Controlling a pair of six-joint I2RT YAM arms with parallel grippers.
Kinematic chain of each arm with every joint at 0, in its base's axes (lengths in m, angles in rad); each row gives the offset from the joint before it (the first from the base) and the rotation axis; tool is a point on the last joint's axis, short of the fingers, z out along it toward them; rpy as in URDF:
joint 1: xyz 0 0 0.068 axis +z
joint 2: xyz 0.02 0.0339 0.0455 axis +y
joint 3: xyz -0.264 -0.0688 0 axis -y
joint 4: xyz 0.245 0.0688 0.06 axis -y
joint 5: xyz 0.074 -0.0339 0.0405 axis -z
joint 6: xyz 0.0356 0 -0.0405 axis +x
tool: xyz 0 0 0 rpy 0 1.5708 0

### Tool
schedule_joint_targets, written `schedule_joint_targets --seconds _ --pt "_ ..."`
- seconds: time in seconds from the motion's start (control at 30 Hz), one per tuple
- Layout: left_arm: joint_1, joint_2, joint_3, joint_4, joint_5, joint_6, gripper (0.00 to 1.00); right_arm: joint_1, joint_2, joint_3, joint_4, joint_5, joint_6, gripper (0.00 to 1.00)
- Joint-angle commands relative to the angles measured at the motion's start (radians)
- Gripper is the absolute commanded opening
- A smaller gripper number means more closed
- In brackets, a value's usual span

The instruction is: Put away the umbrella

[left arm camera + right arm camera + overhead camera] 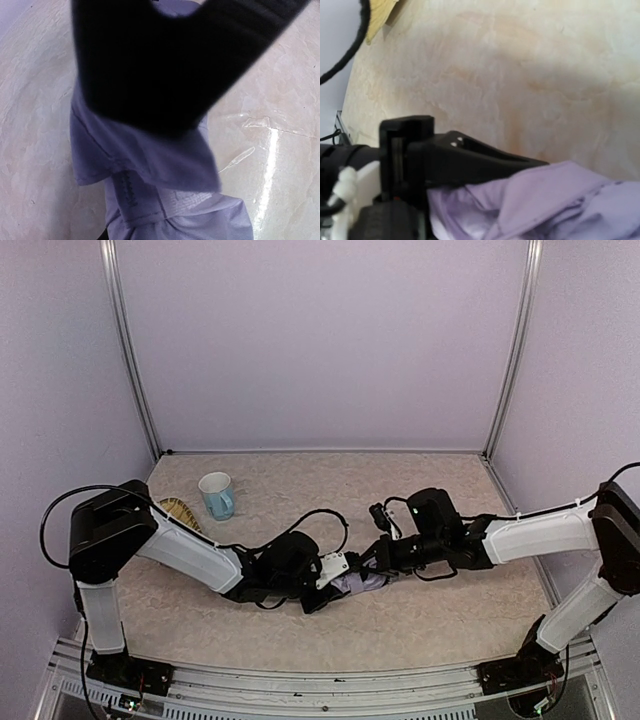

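Note:
The umbrella (pixel 362 583) is a bunched pale lavender bundle at mid-table, between the two arms. My left gripper (pixel 343 586) reaches in from the left and is shut on the bundle; in the right wrist view one of its black fingers (pixel 470 160) lies across the lavender fabric (pixel 560 200). My right gripper (pixel 378 563) comes in from the right with its tips at the umbrella. In the left wrist view it is the dark shape (pixel 150 60) above, shut, with a flap of the fabric (pixel 145 155) rising into it. My own fingers are hidden in both wrist views.
A pale blue mug (pixel 217 495) stands at the back left. A yellowish woven item (pixel 180 510) lies beside it, and its corner shows in the right wrist view (pixel 380 12). Lilac walls and metal posts (pixel 135 370) close in the table.

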Motion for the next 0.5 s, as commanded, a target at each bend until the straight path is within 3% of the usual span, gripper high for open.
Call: schedule_joint_targets --seconds 0.0,0.27,0.47 --pt "0.016 0.084 -0.033 -0.187 0.007 -0.008 0.0 -0.003 -0.035 0.084 0.082 -0.096 -0.025 0.0" --pt "0.077 0.108 -0.029 -0.144 0.104 -0.051 0.0 0.02 -0.097 0.011 0.122 -0.087 0.033 0.0" --pt "0.128 0.128 -0.013 -0.148 0.15 -0.07 0.0 0.06 -0.035 -0.109 0.236 -0.104 0.095 0.0"
